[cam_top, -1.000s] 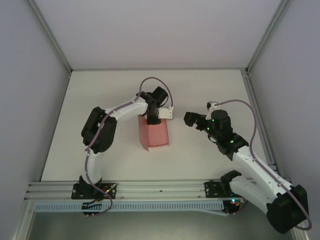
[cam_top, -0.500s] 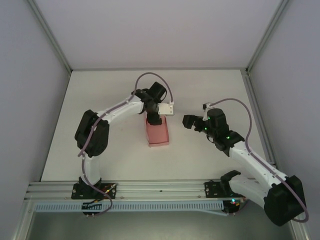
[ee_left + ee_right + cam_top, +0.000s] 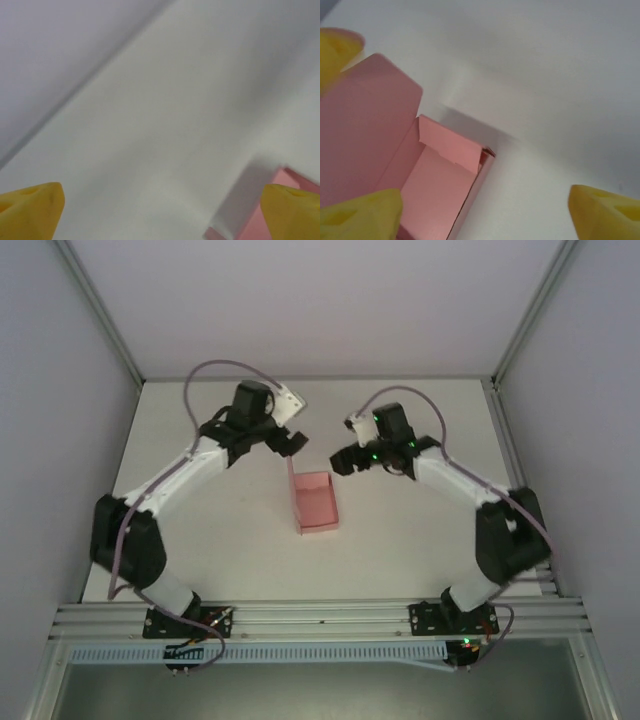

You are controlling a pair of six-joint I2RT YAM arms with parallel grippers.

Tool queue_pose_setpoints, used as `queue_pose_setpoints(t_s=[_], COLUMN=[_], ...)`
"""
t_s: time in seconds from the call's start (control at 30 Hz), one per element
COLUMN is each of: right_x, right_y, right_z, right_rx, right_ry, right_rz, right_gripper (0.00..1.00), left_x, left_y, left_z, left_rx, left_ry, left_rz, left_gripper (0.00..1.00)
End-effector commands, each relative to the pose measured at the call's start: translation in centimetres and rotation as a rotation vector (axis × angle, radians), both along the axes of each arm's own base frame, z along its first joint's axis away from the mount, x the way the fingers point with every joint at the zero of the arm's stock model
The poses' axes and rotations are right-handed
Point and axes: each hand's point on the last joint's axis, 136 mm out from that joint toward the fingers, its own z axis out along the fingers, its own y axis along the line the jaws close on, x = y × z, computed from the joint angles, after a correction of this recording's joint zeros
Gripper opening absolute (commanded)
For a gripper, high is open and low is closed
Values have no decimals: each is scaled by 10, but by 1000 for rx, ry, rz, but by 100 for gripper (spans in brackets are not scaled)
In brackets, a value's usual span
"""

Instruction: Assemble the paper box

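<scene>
At frame centre the paper box (image 3: 316, 502) is being left folded up, lid unclosed. Left gripper (image 3: 289, 440) is being held released and right gripper (image 3: 344, 459) is closing, both empty.

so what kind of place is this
Probably a lab robot cell: a white table closed in by panels on a metal frame, a left arm and right arm bolted to a rail at its near edge, a pink box on it.

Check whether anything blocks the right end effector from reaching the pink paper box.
Nothing visible does. The right end effector hangs just off the paper box's far right corner, with bare table between them.
</scene>
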Motion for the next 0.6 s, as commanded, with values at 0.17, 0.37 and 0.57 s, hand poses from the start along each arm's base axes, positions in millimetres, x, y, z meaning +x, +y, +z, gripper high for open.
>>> queue_pose_setpoints(t_s=[0.17, 0.37, 0.57], right_x=[-32, -19, -6], right_y=[41, 49, 59], right_z=[-63, -88, -94], right_rx=[-295, -403, -413], right_ry=[130, 107, 58], right_rz=[649, 682, 678], right_gripper=[60, 59, 49], left_x=[-8, -21, -19], left_y=[102, 119, 116], left_z=[32, 16, 6], left_rx=[-427, -399, -380], left_ry=[22, 50, 83], left_rz=[462, 496, 489], left_gripper=[100, 100, 100])
